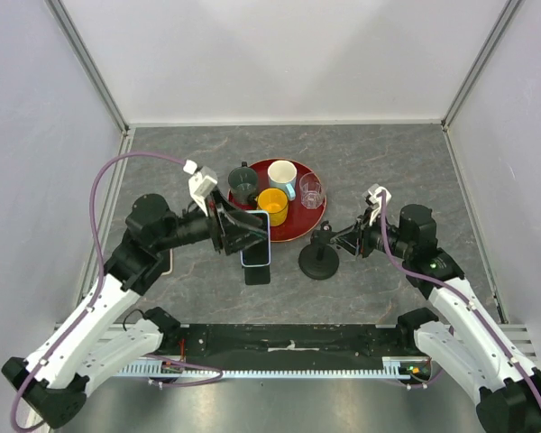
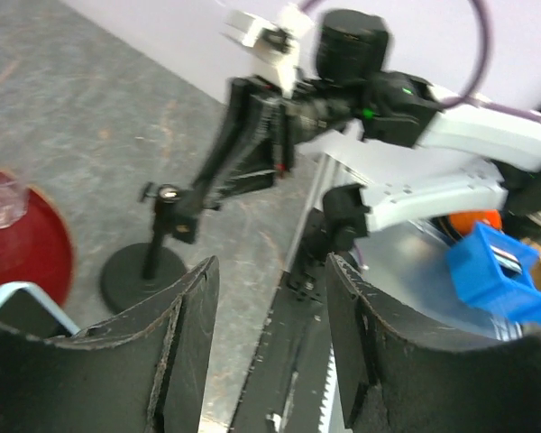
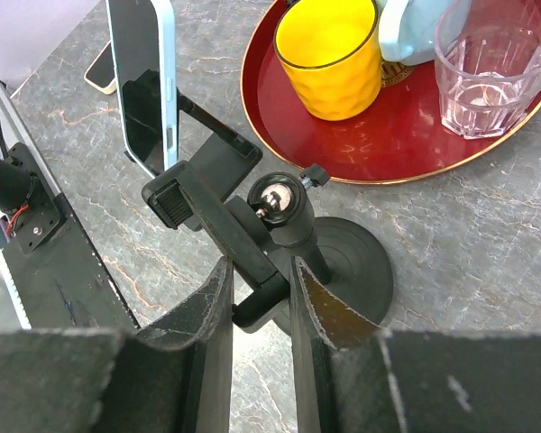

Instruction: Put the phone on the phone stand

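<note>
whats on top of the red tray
A dark green mug, a white mug, a yellow cup and a clear glass stand on the red tray. The tray's surface under them is covered, and the phone hides its near-left rim.

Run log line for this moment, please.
left gripper: open, beside upright phone | right gripper: shut on phone stand | phone: not yet mounted

High above and behind both arm bases for the top external, looking down over the whole table [image 1: 388, 153]. High and close behind its own fingers [image 2: 176, 343] for the left wrist, facing across to the phone stand [image 2: 144, 271] and right arm [image 2: 451, 126]. Near and steeply down for the right wrist, onto that same stand (central overhead too), red tray [image 3: 406, 135] and phone [image 3: 140, 81] beyond.
</note>
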### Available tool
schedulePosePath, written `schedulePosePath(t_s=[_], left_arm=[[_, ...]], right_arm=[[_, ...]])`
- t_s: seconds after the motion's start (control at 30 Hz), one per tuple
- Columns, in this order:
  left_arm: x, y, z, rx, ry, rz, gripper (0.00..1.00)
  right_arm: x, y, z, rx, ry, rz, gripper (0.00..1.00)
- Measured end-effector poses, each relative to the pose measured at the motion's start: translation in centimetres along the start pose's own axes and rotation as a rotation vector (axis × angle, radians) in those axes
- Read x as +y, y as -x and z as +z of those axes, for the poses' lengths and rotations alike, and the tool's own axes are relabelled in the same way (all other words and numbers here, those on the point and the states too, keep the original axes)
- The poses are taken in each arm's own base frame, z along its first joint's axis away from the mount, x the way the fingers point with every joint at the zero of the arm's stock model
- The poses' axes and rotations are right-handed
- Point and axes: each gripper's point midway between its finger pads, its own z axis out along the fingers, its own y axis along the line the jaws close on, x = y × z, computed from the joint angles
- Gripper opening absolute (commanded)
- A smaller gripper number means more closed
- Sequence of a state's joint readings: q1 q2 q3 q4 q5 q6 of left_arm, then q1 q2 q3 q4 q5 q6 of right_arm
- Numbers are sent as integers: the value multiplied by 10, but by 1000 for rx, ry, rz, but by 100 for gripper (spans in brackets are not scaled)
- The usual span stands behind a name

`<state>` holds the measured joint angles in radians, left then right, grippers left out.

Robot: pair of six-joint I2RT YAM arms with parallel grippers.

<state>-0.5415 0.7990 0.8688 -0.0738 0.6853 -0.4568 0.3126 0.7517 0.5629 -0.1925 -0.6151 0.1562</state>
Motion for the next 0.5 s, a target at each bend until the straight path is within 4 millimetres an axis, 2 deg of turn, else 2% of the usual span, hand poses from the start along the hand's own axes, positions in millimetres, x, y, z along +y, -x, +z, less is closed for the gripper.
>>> schedulePosePath(t_s=[0.1,0.2,0.4,0.5], left_arm=[[-28,-14,6,39,-72,-2,55],[-40,-38,19,114,-76,-35,55],[-35,-93,54,308,44,-51,54],[-31,-107,65,363,114,-2,52]], right_arm=[[2,0,2,3,10,-9,0],[6,-3,4,14,25,-24,0],[8,-4,11,51,17,-55,0],[8,-6,10,64,0,-62,2]])
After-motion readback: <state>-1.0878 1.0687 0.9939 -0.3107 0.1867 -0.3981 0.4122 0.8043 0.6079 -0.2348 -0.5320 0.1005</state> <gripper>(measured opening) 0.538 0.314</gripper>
